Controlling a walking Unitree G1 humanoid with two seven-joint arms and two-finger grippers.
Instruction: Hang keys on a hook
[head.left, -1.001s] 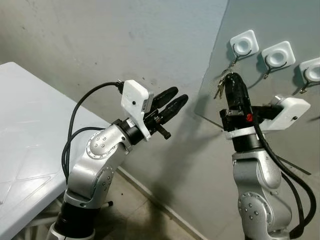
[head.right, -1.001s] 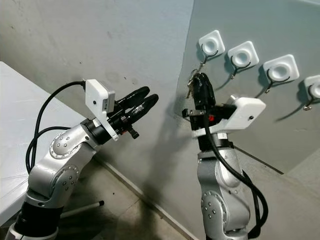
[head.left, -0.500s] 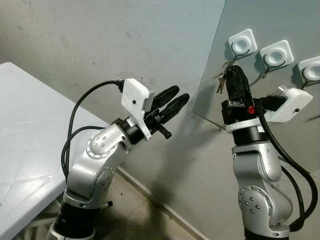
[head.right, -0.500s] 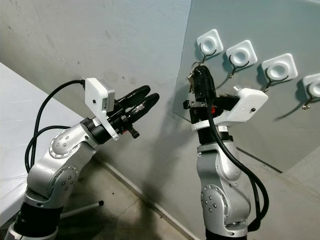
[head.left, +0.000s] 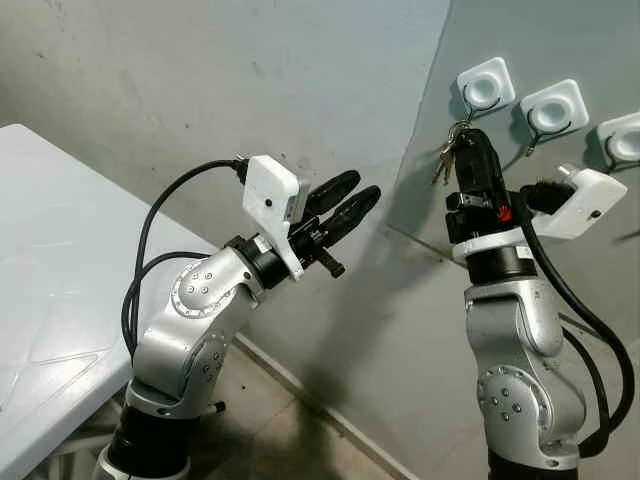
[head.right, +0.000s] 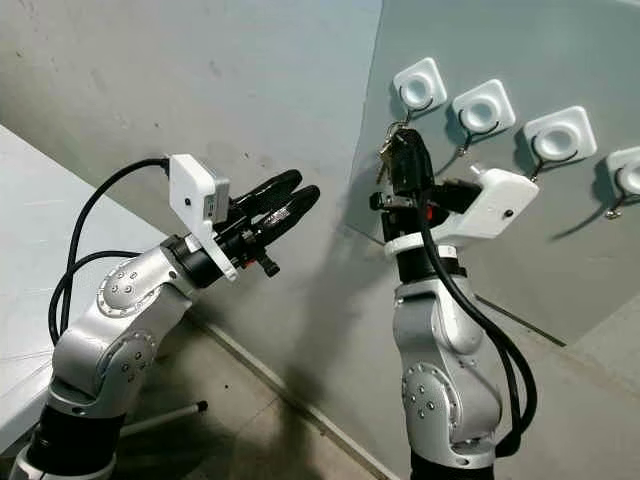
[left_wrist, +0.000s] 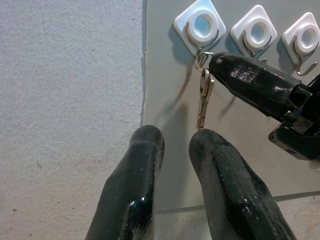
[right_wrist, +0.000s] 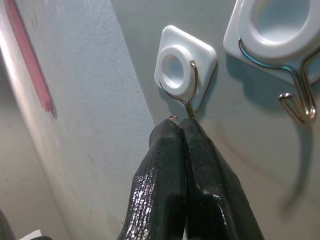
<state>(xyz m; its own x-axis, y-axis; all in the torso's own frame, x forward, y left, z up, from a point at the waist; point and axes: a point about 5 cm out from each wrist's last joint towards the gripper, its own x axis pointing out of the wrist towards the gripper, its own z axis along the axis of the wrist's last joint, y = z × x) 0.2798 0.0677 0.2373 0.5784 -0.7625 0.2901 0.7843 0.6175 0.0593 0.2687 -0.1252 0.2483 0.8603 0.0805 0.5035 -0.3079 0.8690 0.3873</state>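
Right hand was clamped on the keys, their ring touching the leftmost hook on the grey panel. Left hand hovered nearby, fingers narrowly apart.

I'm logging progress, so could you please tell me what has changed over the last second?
The right gripper, shut on the keys, has risen toward the leftmost hook, bringing the key ring up to its wire. The left gripper stayed raised and idle; the other hooks are unchanged.

White hooks on a grey board — silver keys, black right hand.
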